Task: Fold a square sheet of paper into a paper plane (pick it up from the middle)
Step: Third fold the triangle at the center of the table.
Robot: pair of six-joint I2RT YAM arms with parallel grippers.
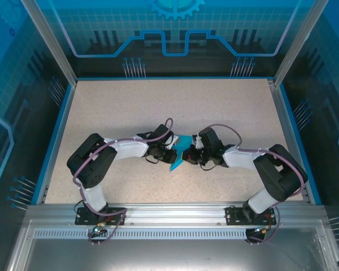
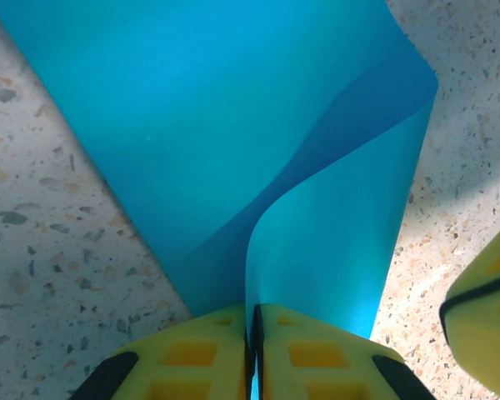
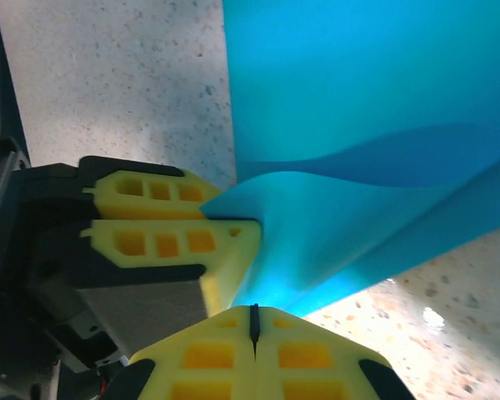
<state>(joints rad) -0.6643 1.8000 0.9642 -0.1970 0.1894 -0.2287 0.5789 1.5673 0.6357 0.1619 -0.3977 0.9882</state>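
The left gripper [image 2: 254,354] is seen slightly open, its yellow fingers [image 2: 225,333] close together on a raised flap of the teal sheet of paper [image 2: 233,100]. From the fingertips the flap is curled up and forward, and beyond it the rest of the sheet is laid flat on the speckled table [image 2: 50,250]. The right gripper [image 3: 254,333] is shut, jaws tight together. The lifted flap is seen right at its tips, but whether any paper is pinched there cannot be told. The left gripper is found just ahead and to the left of it, almost touching. From above, both grippers are shown tip to tip with the sheet between and beneath them, a pointed corner sticking out on their near side
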